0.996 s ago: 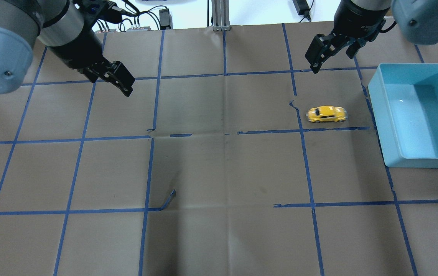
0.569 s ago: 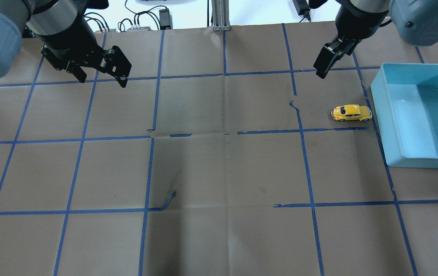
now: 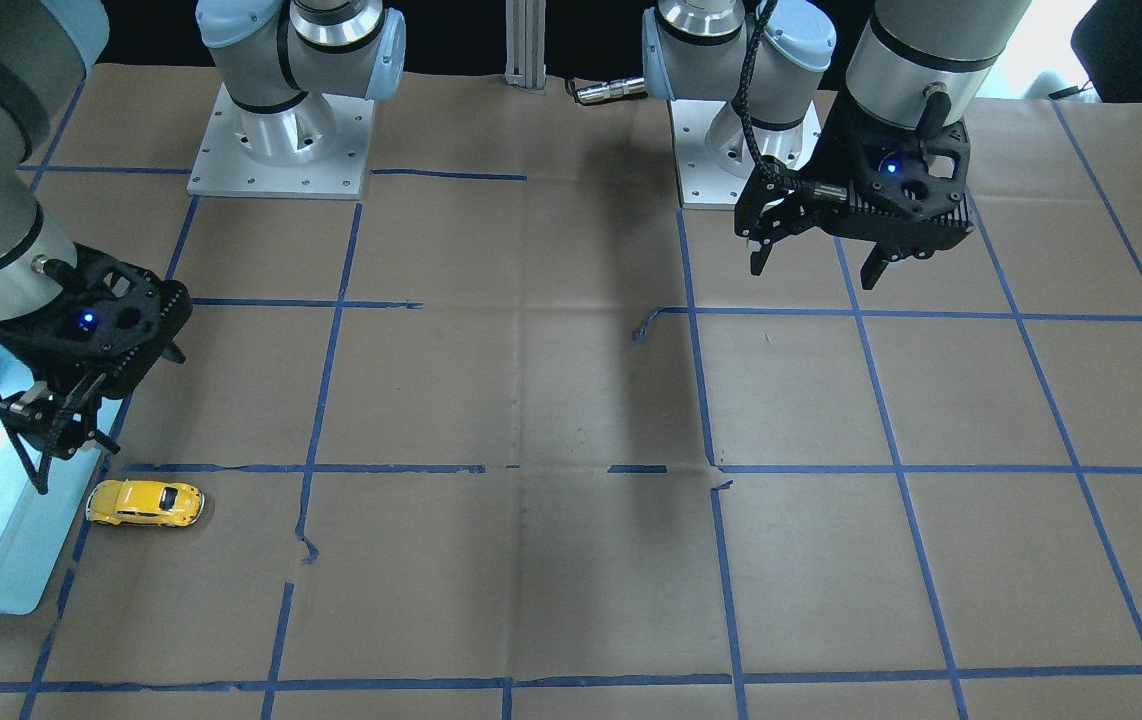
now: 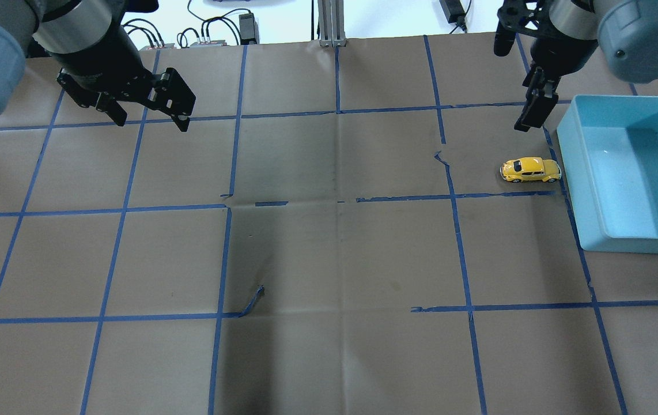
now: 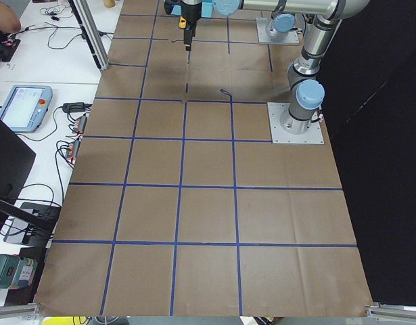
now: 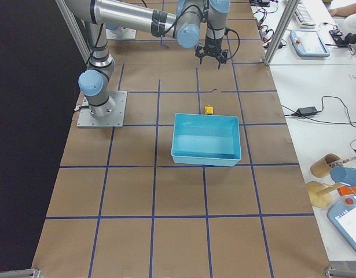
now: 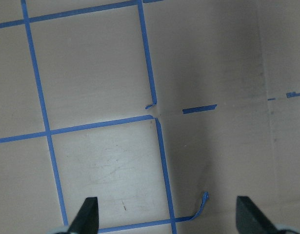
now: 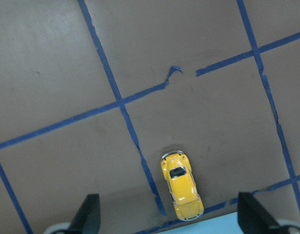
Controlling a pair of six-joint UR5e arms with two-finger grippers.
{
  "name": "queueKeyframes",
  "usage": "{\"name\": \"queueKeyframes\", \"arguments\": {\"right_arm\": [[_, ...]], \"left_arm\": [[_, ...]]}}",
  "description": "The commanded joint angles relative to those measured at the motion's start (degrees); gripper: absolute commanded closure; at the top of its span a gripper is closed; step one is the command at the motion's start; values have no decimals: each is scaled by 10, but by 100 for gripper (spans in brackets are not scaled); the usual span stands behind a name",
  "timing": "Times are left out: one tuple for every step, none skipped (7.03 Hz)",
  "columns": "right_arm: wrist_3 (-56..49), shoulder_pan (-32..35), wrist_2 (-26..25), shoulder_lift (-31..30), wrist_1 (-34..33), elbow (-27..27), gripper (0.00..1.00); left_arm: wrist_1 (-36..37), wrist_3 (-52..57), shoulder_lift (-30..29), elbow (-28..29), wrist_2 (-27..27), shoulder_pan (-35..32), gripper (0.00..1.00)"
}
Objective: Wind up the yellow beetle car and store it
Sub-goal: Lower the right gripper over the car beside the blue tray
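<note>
**Beetle rolls up to the bin and stops: storing comes next**

Closest to the operators' side, the brown paper-covered worktop (image 4: 335, 259) lies matte and creased under its blue tape grid (image 4: 220, 253), one loose tape end curling up.

And there's the small glossy yellow beetle car (image 4: 530, 170)! A second ago it was a blur in the middle of its square, plainly rolling. Now it's sharp and parked on all four wheels. One end is just beside the wall of the light blue plastic bin (image 4: 579, 190) (touching or a sliver apart, I can't tell). By my reading the wind-up run is spent and only the storing remains.

Just behind the car, the right hand (image 4: 530, 118) has swung across toward the bin's corner and turned. Its fingers are spread wide with nothing between them. Its wrist camera looks straight down on the car, which looks like a line-up for a pick. That shell is hard, slick and curved, and smaller than the hand. I'd judge a pinch across the flatter door sides safer than one over the domed roof, and free wheels could let it scoot.

The bin itself is smooth and rigid, straight-walled and open-topped.

Farthest off, the left hand (image 4: 150, 118) has rotated. Its fingers are apart and carry nothing, over bare paper well apart from the car.
</note>
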Motion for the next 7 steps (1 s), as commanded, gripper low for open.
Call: {"name": "queueKeyframes", "arguments": {"right_arm": [[-89, -33, 0, 25, -145, 67, 0], [-91, -34, -1, 34, -183, 103, 0], [-108, -43, 3, 51, -241, 118, 0], [-143, -52, 7, 66, -252, 118, 0], [-146, -58, 6, 80, -252, 119, 0], [-153, -59, 7, 99, -252, 119, 0], [-162, -59, 7, 108, -252, 119, 0]], "left_arm": [[-1, 0, 3, 0, 1, 2, 0], [-1, 0, -4, 5, -1, 2, 0], [0, 0, -11, 8, -2, 1, 0], [0, 0, -12, 8, -2, 0, 0], [1, 0, -12, 8, -2, 0, 0], [2, 0, -13, 8, -2, 0, 0], [1, 1, -11, 8, 2, 1, 0]]}}
